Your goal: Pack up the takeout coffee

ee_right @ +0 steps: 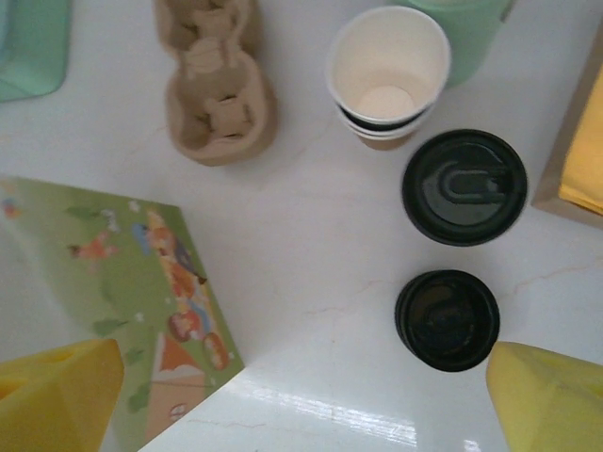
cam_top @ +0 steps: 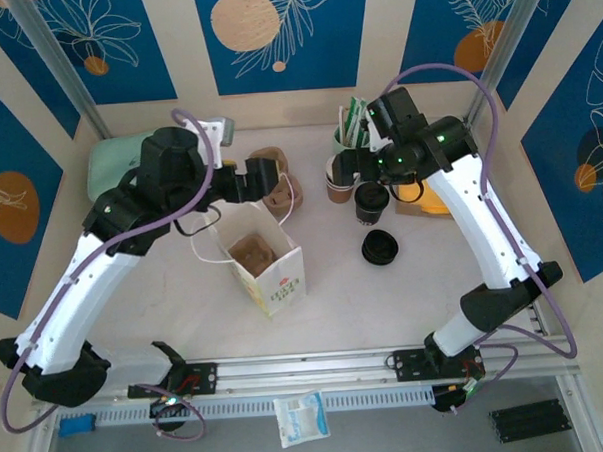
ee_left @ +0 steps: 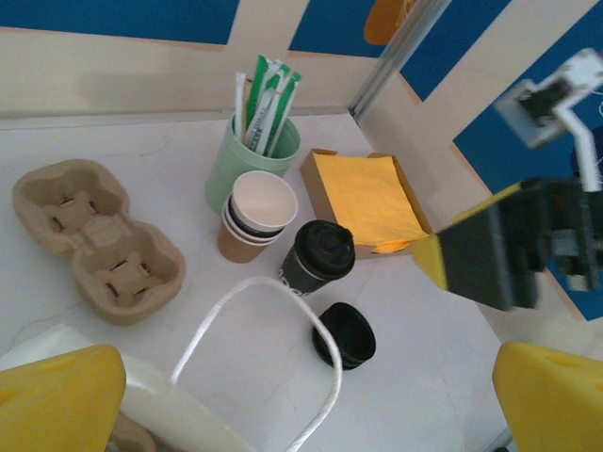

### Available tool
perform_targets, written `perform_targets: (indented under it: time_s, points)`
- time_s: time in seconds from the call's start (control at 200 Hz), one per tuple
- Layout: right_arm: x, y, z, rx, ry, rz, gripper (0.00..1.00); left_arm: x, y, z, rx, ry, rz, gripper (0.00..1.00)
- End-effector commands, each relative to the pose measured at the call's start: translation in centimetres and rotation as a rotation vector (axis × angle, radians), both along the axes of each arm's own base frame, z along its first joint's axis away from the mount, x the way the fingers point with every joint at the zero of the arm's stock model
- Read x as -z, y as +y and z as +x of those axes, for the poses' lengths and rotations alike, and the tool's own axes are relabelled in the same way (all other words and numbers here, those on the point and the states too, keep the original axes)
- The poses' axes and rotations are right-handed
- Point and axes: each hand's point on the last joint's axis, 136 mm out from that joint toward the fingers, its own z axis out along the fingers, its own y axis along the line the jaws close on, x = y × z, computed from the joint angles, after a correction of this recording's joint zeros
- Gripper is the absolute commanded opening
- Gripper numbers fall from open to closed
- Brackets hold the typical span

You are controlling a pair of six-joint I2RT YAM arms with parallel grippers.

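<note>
The takeout coffee is a dark cup with a round black lid, standing upright on the white table. My right gripper hovers open well above it, holding nothing. My left gripper is open too, above the far rim of the white paper bag. The bag's white cord handle loops beyond my left fingertips without being held. Something brown lies inside the bag.
A stack of lidless paper cups stands beside the coffee, with loose black lids in front. Behind are a green holder of sticks, an orange napkin box and a cardboard cup carrier.
</note>
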Motion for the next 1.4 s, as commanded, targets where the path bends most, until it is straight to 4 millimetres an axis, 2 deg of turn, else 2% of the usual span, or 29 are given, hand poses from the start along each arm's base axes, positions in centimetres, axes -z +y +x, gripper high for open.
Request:
perform_targets:
  time_s: [0.0, 0.165, 0.32, 0.445, 0.635, 0.975, 1.395]
  points:
    - [0.5, -1.0, 1.1, 0.034, 0.007, 0.068, 0.99, -1.5, -2.0, 0.1, 0.051, -0.042, -0.026, 0.99]
    - [4.2, -3.4, 3.1, 0.11, 0.093, 0.054, 0.99, -0.9, -4.6, 0.6, 0.093, -0.035, -0.007, 0.99]
    - [7.4, -4.1, 4.5, 0.123, 0.173, 0.055, 0.98, 0.1, -6.6, 1.1, 0.131, -0.008, 0.009, 0.99]
    - [9.9, -4.4, 5.7, 0.128, 0.231, 0.024, 0.94, 1.2, -7.5, 1.4, 0.145, 0.015, 0.025, 0.99]
    - [12.8, -5.1, 7.2, 0.133, 0.289, -0.075, 0.93, 2.5, -8.1, 1.6, 0.152, 0.047, 0.036, 0.99]
    - [15.6, -5.1, 8.8, 0.105, 0.338, -0.176, 0.94, 3.6, -8.2, 1.8, 0.147, 0.064, 0.054, 0.99]
    - [17.8, -5.1, 9.2, 0.095, 0.373, -0.223, 0.86, 3.6, -7.7, 1.7, 0.139, 0.061, 0.068, 0.99]
